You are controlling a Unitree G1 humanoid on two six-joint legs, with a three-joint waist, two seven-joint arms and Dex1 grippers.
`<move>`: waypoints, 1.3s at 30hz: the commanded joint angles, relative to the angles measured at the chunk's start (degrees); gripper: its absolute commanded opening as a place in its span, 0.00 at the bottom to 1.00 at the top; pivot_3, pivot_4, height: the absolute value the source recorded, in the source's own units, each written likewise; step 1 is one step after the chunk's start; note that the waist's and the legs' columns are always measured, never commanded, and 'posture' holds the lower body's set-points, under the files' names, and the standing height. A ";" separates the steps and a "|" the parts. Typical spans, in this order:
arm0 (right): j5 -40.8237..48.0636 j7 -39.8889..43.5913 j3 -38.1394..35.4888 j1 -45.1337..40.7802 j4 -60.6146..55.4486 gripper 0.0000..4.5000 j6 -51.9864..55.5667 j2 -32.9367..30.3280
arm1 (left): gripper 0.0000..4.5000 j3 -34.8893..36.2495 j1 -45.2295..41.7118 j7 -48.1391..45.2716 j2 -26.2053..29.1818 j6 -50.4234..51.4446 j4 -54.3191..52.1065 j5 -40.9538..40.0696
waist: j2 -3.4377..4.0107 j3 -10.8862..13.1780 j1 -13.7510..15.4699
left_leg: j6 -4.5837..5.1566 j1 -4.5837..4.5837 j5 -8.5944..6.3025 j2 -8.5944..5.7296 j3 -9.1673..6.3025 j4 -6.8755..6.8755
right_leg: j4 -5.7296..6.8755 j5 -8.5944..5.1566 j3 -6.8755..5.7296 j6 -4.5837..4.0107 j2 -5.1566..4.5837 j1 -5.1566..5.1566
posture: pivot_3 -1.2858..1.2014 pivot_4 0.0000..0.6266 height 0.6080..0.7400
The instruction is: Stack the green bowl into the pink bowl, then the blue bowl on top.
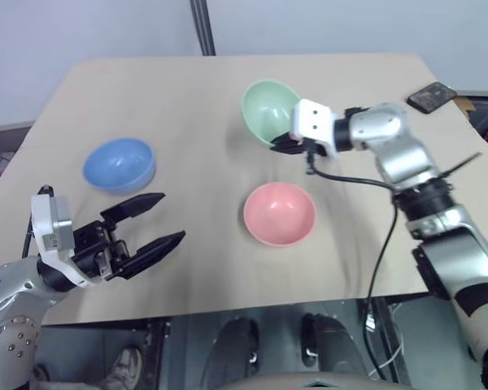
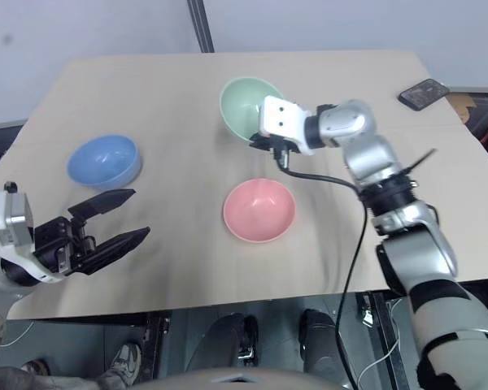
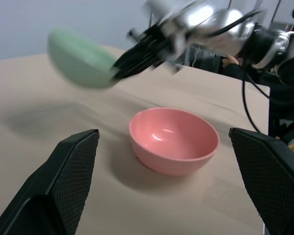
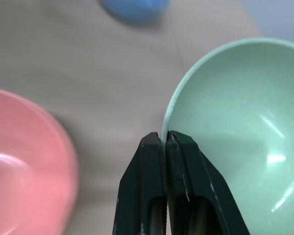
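My right gripper [image 1: 278, 143] is shut on the rim of the green bowl [image 1: 267, 110] and holds it tilted above the table, at the far middle. The rim is pinched between the fingertips [image 4: 162, 139]. The pink bowl [image 1: 279, 213] sits upright on the table just in front of the lifted bowl, with nothing in it. The blue bowl [image 1: 119, 164] rests on the table at the left. My left gripper [image 1: 164, 221] stands open near the front left edge, a little in front of the blue bowl, with nothing between its fingers.
The tan table [image 1: 203, 106] ends well in front of the pink bowl. A black phone [image 1: 431, 97] lies at the far right corner. A black cable [image 1: 374, 244] hangs from my right arm over the table's right side. A dark pole [image 1: 202, 26] rises behind the far edge.
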 commanded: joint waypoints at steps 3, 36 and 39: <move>11.20 5.00 -4.95 10.54 -25.74 0.00 16.72 -10.76 | 1.00 -0.16 -1.55 0.21 -0.26 -0.86 1.01 -0.14 | 0.00 0.00 0.25 | 0.01 0.02 -0.01 -0.01 0.02 0.00 | 0.01 0.00 -0.02 0.00 -0.05 0.01 | 0.52 0.24 1.00; 20.43 -14.63 -14.41 24.40 -33.24 0.69 17.86 -5.20 | 1.00 -26.55 -28.72 37.84 14.99 28.18 10.18 41.65 | -0.11 -0.02 1.23 | -0.01 0.06 0.00 0.02 0.14 0.10 | 0.22 0.01 0.15 0.00 0.15 -0.05 | 0.52 0.24 1.00; 20.07 -14.66 -13.68 23.13 -31.61 0.69 16.12 -4.08 | 1.00 -30.41 -31.26 38.42 14.96 26.69 14.34 45.85 | -0.12 0.00 1.33 | -0.01 -0.03 0.00 -0.02 0.16 0.09 | 0.23 0.01 0.17 -0.01 0.16 -0.16 | 0.52 0.24 1.00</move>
